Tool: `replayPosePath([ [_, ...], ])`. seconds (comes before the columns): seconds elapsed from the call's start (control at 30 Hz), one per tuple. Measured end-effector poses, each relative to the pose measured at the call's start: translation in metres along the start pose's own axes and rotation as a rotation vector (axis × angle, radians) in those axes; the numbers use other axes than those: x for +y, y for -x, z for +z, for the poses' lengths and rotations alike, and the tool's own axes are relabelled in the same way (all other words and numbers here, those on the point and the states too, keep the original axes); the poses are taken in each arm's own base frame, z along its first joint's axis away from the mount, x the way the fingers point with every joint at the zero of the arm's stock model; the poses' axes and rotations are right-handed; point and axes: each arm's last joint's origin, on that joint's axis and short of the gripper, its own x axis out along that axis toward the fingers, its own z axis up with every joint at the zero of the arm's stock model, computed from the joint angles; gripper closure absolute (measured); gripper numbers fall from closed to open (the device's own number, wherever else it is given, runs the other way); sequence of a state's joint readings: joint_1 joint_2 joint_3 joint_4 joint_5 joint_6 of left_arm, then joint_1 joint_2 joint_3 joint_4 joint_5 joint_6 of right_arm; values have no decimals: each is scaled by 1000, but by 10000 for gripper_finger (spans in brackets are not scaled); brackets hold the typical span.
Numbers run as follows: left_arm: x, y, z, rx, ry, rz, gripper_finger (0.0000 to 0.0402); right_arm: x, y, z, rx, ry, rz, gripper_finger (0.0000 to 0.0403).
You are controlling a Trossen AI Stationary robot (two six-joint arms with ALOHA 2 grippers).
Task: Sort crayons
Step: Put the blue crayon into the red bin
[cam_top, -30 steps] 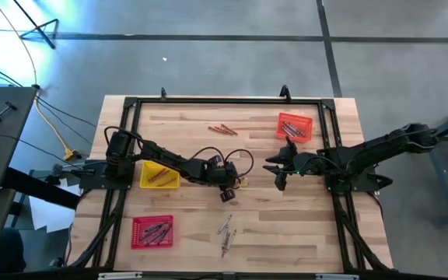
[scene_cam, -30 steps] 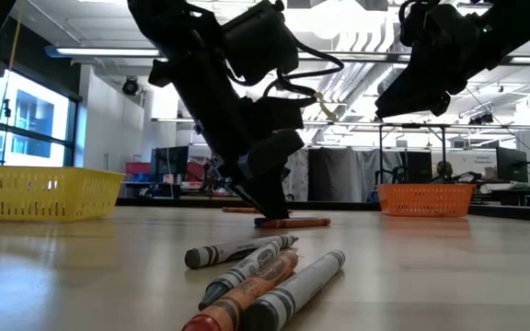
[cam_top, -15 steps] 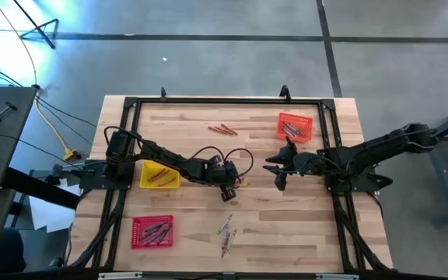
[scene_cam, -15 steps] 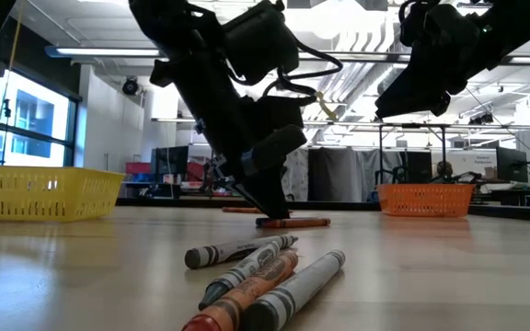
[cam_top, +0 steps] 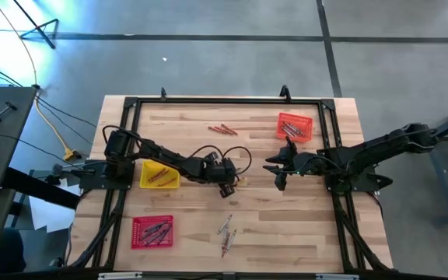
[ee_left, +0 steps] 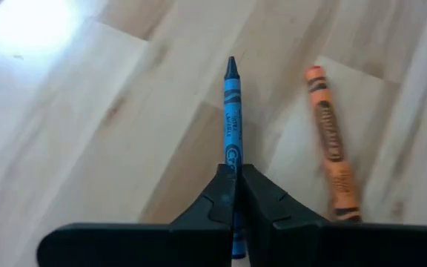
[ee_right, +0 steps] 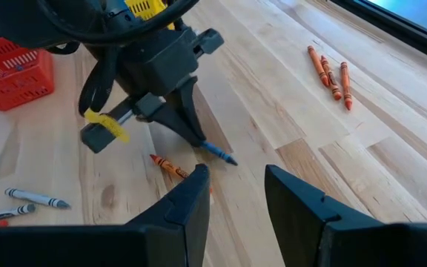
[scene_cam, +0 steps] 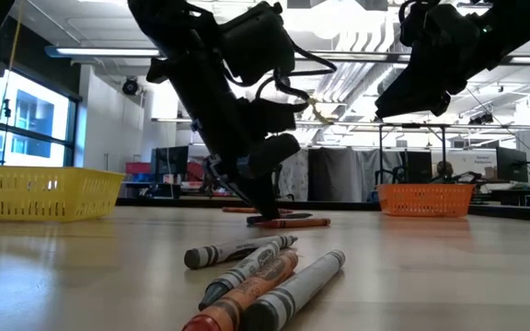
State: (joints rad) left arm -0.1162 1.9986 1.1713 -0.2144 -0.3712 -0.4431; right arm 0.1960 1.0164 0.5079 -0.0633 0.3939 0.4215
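Blue crayon (ee_left: 232, 126): middle hidden betw. left gripper (ee_left: 236, 196) fingers, wrist view. Low view: left gripper (scene_cam: 263, 198) blocks part of the blue crayon, not the orange crayon (scene_cam: 293, 222) in front. Red tray (cam_top: 152, 231) contents, high view: too small to tell colours. Same for orange tray (cam_top: 295, 126). Red tray (ee_right: 10, 68) cut off by frame edge in right wrist view. Nearest crayons (scene_cam: 265, 290) in low view run off frame bottom.

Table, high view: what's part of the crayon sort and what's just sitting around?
Job:
- blue crayon, held in left gripper
- orange crayon beside it
- loose crayons near the front edge
- orange crayons at the back
- yellow tray, red tray, orange tray

Lying about:
- yellow cable off the table
- right gripper, idle, open
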Motion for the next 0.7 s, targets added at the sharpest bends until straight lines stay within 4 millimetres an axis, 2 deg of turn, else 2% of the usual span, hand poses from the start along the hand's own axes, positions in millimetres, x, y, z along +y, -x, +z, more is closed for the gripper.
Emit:
replayPosePath([
  [0.17,2,7,4,-8,3,4,401,0,0,0,1,1,0,277],
  [0.3,4,27,15,-57,22,-27,401,0,0,0,1,3,1,277],
  [0.37,4,43,20,-82,27,-45,401,0,0,0,1,3,1,277],
  [0.5,4,87,24,-91,38,-97,401,0,0,0,1,3,2,277],
  [0.7,6,160,6,35,191,-203,401,0,0,0,5,4,3,277],
])
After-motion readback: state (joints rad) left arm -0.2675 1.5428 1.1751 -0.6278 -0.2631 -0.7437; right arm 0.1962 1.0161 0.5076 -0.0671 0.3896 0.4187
